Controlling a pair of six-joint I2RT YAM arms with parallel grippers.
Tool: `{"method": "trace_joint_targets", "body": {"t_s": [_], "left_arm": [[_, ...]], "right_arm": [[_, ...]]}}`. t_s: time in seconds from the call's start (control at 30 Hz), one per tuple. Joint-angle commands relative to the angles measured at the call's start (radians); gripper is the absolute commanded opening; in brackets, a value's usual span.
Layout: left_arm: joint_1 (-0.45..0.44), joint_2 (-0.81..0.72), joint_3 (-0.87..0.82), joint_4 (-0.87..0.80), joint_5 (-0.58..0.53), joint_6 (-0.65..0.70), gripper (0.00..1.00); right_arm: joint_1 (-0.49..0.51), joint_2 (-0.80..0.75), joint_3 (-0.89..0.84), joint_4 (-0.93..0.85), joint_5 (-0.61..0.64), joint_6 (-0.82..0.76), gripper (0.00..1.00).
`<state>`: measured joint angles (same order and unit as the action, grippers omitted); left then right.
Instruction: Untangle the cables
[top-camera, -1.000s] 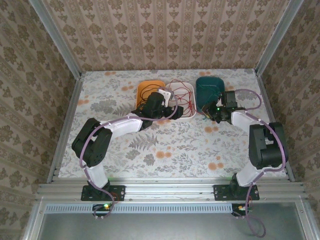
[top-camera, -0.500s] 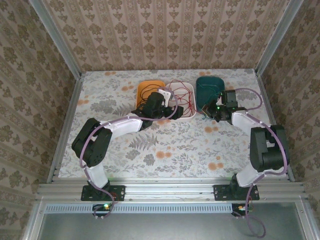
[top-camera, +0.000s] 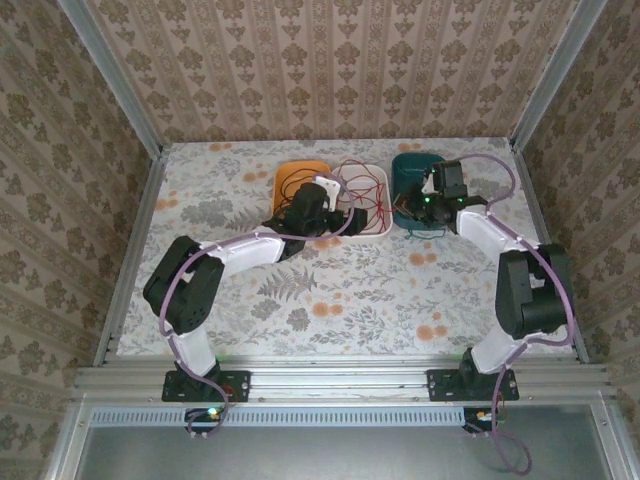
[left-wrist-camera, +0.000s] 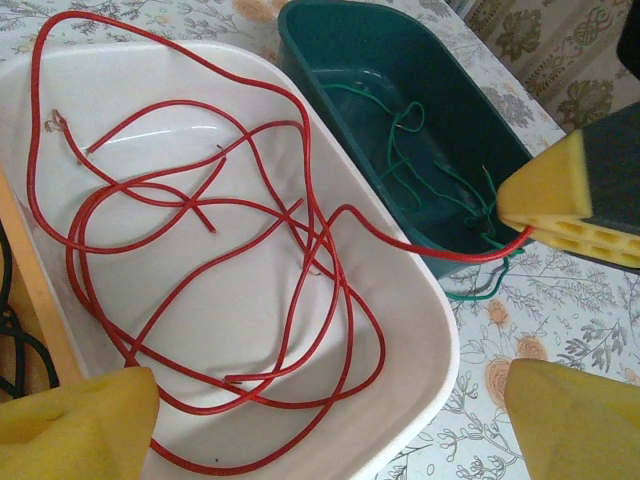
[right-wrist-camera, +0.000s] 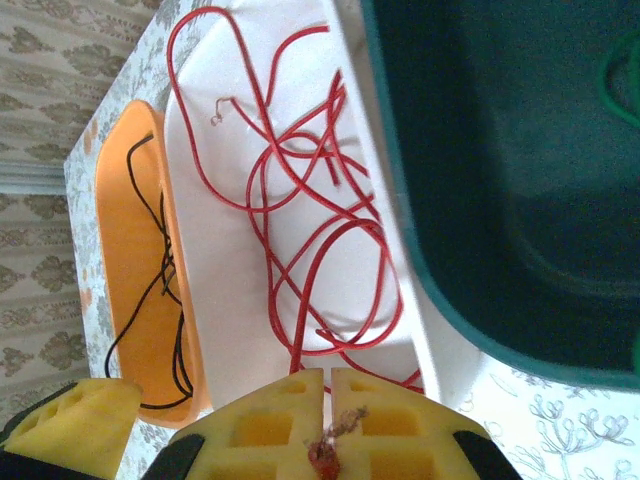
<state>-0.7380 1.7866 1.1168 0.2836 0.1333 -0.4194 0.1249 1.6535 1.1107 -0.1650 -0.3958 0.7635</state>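
Right pincer (right-wrist-camera: 327, 400) is clamped tight on one end of the red cable (left-wrist-camera: 315, 240), up by the near rim of the green tray (left-wrist-camera: 400, 60). From the pads, that strand runs back over the edge of the white tray (left-wrist-camera: 437, 325); the rest lies there in loose, crossing loops. Left pincer (left-wrist-camera: 330, 425) is spread wide with nothing in it, above the white tray's near end. Black cable (right-wrist-camera: 170, 270) sits in the orange tray (right-wrist-camera: 130, 260). Green cable (left-wrist-camera: 395, 165) is in the green tray, one loop spilling over its rim. Trays sit side by side on the bench (top-camera: 330, 290).
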Motion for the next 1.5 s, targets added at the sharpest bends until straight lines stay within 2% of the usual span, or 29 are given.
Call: {"method": "trace_joint_targets", "body": {"t_s": [0.0,0.43,0.63,0.67,0.77,0.8,0.87,0.97,1.23,1.37,1.43,1.47], "left_arm": [[0.012,-0.032,-0.018,0.032,-0.008,-0.023,0.90],[0.032,-0.089,-0.084,0.033,-0.052,-0.024,0.90],[0.031,-0.102,-0.089,0.013,-0.055,-0.012,0.90],[0.031,-0.103,-0.088,0.008,-0.055,-0.007,0.90],[0.031,-0.107,-0.081,-0.006,-0.061,0.004,0.91],[0.031,-0.108,-0.080,-0.006,-0.063,0.008,0.91],[0.031,-0.108,-0.075,-0.010,-0.064,0.013,0.91],[0.032,-0.102,-0.063,-0.011,-0.063,0.016,0.91],[0.030,-0.090,-0.047,-0.006,-0.050,0.016,0.91],[0.029,-0.085,-0.045,-0.007,-0.039,0.024,0.91],[0.029,-0.082,-0.045,-0.008,-0.035,0.024,0.91],[0.028,-0.081,-0.045,-0.007,-0.034,0.024,0.91]], "right_arm": [[0.036,0.051,0.061,-0.082,0.032,-0.055,0.01],[0.151,0.304,0.273,-0.234,0.096,-0.146,0.02],[0.184,0.364,0.325,-0.268,0.103,-0.167,0.05],[0.185,0.357,0.325,-0.264,0.101,-0.170,0.07],[0.185,0.301,0.310,-0.223,0.107,-0.174,0.32],[0.184,0.278,0.310,-0.215,0.114,-0.176,0.38],[0.182,0.238,0.310,-0.206,0.130,-0.181,0.44],[0.177,0.190,0.309,-0.222,0.179,-0.182,0.49],[0.142,0.098,0.260,-0.246,0.259,-0.169,0.53],[0.116,0.056,0.230,-0.234,0.243,-0.175,0.53],[0.115,0.054,0.232,-0.236,0.203,-0.208,0.47],[0.115,0.060,0.237,-0.245,0.183,-0.220,0.39]]}}
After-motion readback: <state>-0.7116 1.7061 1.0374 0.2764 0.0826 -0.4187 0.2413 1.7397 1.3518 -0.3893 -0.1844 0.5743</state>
